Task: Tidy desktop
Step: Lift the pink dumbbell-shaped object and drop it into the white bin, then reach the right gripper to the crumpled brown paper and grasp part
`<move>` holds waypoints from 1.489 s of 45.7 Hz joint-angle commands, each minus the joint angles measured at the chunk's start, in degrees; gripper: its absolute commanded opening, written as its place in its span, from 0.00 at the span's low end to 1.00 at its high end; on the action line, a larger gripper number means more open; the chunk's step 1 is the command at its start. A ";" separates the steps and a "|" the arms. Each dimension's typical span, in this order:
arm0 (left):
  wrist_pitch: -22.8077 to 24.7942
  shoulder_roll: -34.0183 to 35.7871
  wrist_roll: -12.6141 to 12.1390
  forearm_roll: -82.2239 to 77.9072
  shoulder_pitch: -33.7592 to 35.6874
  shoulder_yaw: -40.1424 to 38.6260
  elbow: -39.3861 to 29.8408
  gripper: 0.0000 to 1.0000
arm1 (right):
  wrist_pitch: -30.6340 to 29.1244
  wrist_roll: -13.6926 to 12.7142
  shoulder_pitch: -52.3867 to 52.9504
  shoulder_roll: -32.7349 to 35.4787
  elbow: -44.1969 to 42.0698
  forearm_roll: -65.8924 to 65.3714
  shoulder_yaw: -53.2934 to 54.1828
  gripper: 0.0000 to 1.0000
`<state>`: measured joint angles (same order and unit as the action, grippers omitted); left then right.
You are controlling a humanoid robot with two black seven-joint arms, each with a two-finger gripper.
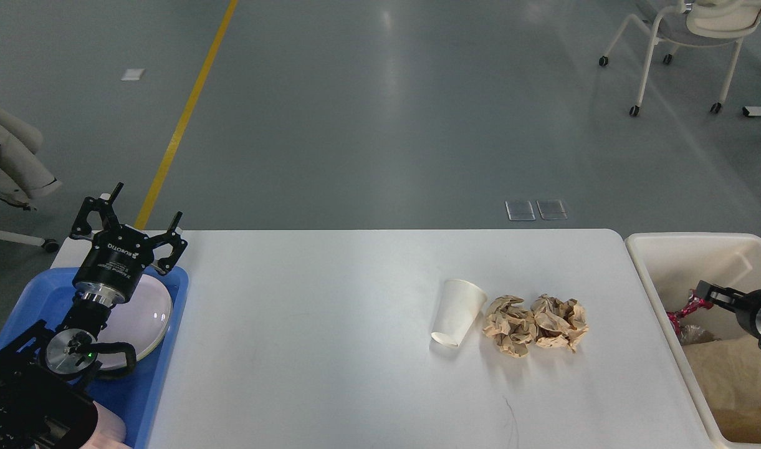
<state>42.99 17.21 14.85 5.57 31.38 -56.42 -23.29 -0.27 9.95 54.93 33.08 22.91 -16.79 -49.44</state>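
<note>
The right claw [698, 298] hangs over the cream bin [642, 262] at the counter's [330, 349] right end, and something red and shiny [682, 310] sits at its tip, just inside the bin's near wall. Whether the jaws pinch that red thing or have let it go cannot be told; the claw is small and dark here.

The step in hand looks like dropping rubbish into the bin. To do it well, the release should come only while the tip is clearly inside the bin's rim, over the brown paper [738, 374] that lies below and behind it, so that nothing bounces back onto the counter.

Left of this claw, well apart on the counter, a white paper cup [458, 312] lies tipped over, and just beside it are two crumpled brown paper balls [536, 324].

The left claw [128, 215] is spread wide and empty above the white plate [146, 315] in the blue tray [162, 368].
</note>
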 commanded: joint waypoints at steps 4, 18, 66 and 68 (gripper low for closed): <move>-0.01 0.01 0.00 -0.03 0.00 0.00 0.00 1.00 | -8.59 -0.02 35.99 9.11 29.00 -5.79 -14.96 1.00; -0.01 0.01 0.00 -0.03 0.00 0.00 0.00 1.00 | -54.73 7.62 88.84 6.29 52.06 -7.64 -19.03 1.00; -0.01 -0.07 0.00 -0.03 0.00 0.00 0.00 1.00 | -11.69 -3.45 21.98 -15.77 27.10 12.13 -12.87 1.00; -0.01 -0.07 0.00 0.06 0.00 0.00 0.00 1.00 | -10.11 -3.45 20.66 -15.85 27.01 12.04 -12.96 1.00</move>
<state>42.97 17.14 14.86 5.58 31.37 -56.44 -23.29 -13.59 6.56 79.11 17.33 51.23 -4.55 -62.42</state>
